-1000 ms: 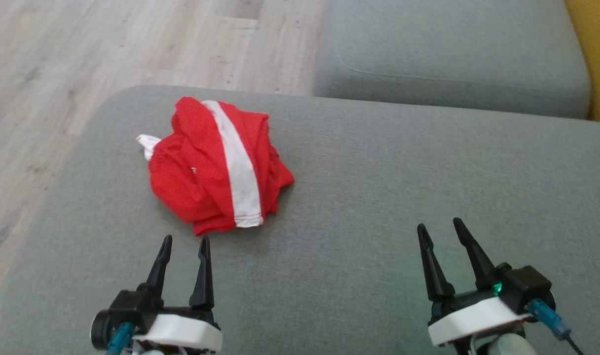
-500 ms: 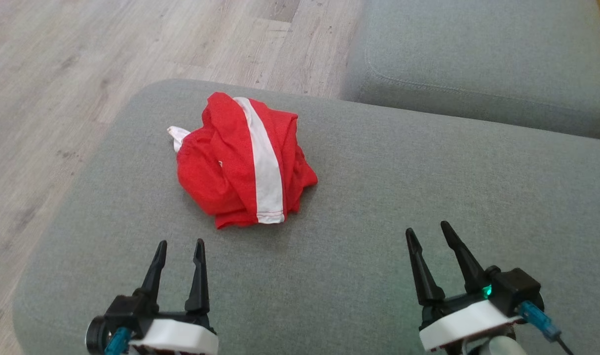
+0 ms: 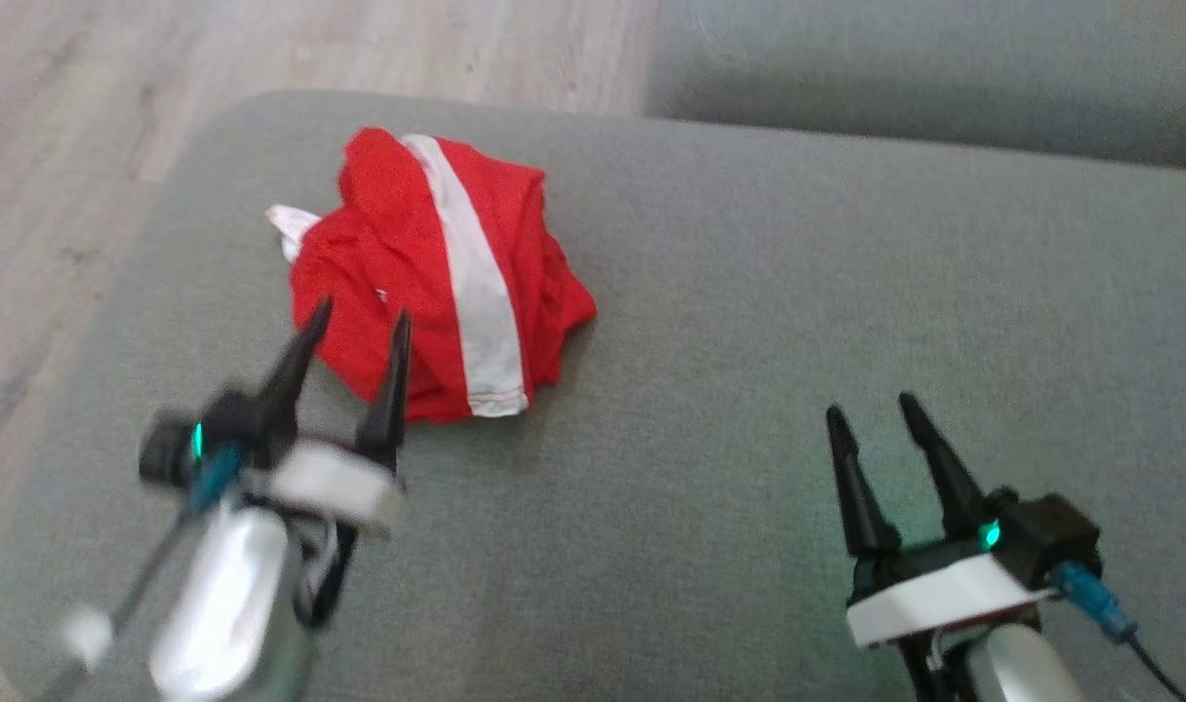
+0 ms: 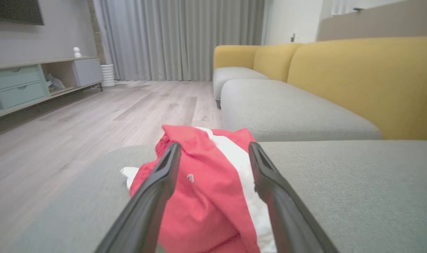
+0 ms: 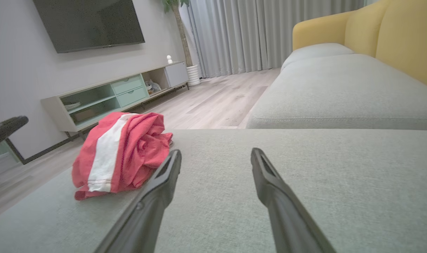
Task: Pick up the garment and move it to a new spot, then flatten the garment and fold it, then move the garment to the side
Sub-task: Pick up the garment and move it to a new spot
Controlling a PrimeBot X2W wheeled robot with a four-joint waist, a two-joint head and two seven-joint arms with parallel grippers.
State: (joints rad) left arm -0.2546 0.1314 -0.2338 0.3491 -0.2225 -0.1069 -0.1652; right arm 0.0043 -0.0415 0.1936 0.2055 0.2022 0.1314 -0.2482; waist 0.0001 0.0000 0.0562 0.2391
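Head view: the garment (image 3: 427,283) is a crumpled red heap with a white stripe. It lies on the grey seat cushion (image 3: 749,292), toward the cushion's far left part near the rounded corner. A small white bit pokes out on the heap's left side. The left gripper (image 3: 364,308) is blurred, its jaws spread, and the tips overlap the near left edge of the garment. Contact probably isn't made, but the blur won't settle it. The right gripper (image 3: 871,407) sits at the lower right with its jaws spread and nothing between them, over bare cushion and well apart from the garment. Wooden floor (image 3: 115,97) shows at the far left, and a second grey cushion (image 3: 944,78) at the top right.

Left wrist view: both jaws rise from the bottom edge, spread wide. The garment sits framed between them and just ahead, with the white stripe nearer the right-hand jaw. Nothing is pinched. Beyond are the floor, a yellow backrest (image 4: 357,80), grey curtains (image 4: 182,38) and a low cabinet (image 4: 20,88) at the left.

Right wrist view: the jaws are spread over bare cushion, with nothing between them. The garment lies on the cushion off to the left, near the left-hand jaw's tip, stripe facing the camera. A dark TV (image 5: 90,21) hangs on the wall above the cabinet.
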